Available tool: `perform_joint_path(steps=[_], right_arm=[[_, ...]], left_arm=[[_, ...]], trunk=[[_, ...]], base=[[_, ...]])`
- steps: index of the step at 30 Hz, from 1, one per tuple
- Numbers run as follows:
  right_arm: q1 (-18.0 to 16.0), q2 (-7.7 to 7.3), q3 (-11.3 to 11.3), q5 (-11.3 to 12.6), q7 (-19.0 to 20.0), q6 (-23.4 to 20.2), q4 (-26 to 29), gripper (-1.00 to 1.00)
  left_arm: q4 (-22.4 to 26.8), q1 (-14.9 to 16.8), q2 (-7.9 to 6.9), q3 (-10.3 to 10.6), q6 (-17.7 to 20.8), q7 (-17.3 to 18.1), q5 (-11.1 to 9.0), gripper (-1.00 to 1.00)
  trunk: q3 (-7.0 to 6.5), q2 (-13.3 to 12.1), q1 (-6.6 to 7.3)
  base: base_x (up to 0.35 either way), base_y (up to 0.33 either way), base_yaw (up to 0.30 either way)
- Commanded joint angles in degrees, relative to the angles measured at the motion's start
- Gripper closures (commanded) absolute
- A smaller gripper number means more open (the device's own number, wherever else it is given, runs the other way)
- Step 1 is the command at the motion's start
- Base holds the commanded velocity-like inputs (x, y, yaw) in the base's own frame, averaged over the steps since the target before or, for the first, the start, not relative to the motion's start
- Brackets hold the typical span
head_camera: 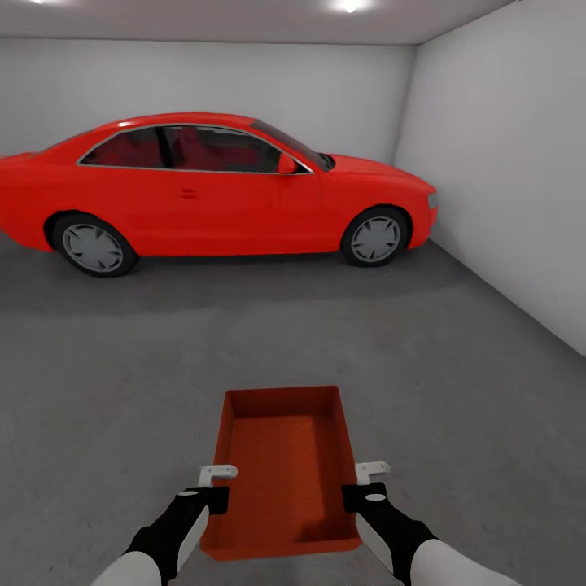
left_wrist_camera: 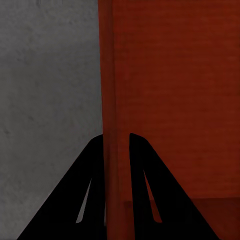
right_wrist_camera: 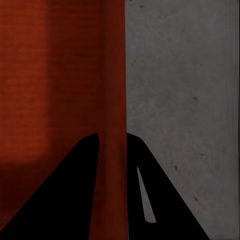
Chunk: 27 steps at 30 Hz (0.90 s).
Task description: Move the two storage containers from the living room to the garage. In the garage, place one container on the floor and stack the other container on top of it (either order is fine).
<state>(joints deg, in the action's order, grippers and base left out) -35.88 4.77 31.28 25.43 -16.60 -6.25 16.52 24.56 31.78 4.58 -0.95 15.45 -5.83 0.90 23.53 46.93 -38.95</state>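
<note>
One orange-red storage container [head_camera: 285, 468] hangs in front of me over the dark grey concrete floor [head_camera: 122, 374] of the garage. My left gripper [head_camera: 213, 488] is shut on its left wall. My right gripper [head_camera: 362, 487] is shut on its right wall. In the left wrist view the black fingers [left_wrist_camera: 142, 190] straddle the container's wall [left_wrist_camera: 112, 100], one inside and one outside. The right wrist view has the same grip: black fingers [right_wrist_camera: 80, 195] on either side of the wall [right_wrist_camera: 114, 75]. The container is empty. The second container is out of view.
A red coupe car [head_camera: 212, 187] stands side-on across the back of the garage. A grey-white wall [head_camera: 505, 163] runs along the right. Bare concrete stretches between the car and the held container.
</note>
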Motion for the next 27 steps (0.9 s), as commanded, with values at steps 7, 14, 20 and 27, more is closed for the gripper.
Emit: perform_joint_path(steps=[7, 14, 20, 27], right_arm=[[-0.1, -0.99, 1.1, 0.8, -1.4, -0.4, -0.4, 1.00], [-0.1, -0.97, 1.1, 0.8, -1.4, -0.4, -0.4, 1.00], [-0.1, -0.98, 1.1, 0.8, -1.4, -0.4, -0.4, 1.00], [-0.1, -0.99, 1.1, 0.8, -1.4, -0.4, -0.4, 1.00]], left_arm=[[0.2, 0.0, -0.01, 1.4, 0.3, -0.6, 0.5, 1.00], [0.2, 0.0, -0.01, 1.3, 0.3, -0.6, 0.5, 1.00], [0.2, 0.0, 0.01, 1.4, 0.3, -0.6, 0.5, 1.00], [0.2, 0.0, 0.01, 1.4, 0.3, -0.6, 0.5, 1.00]], trunk=[[0.06, 0.1, -0.01], [0.06, 0.1, -0.01], [0.06, 0.1, -0.01], [0.06, 0.1, -0.01]], base=[[0.000, 0.000, -0.284], [0.000, 0.000, -0.284], [0.000, 0.000, -0.284], [0.000, 0.000, -0.284]])
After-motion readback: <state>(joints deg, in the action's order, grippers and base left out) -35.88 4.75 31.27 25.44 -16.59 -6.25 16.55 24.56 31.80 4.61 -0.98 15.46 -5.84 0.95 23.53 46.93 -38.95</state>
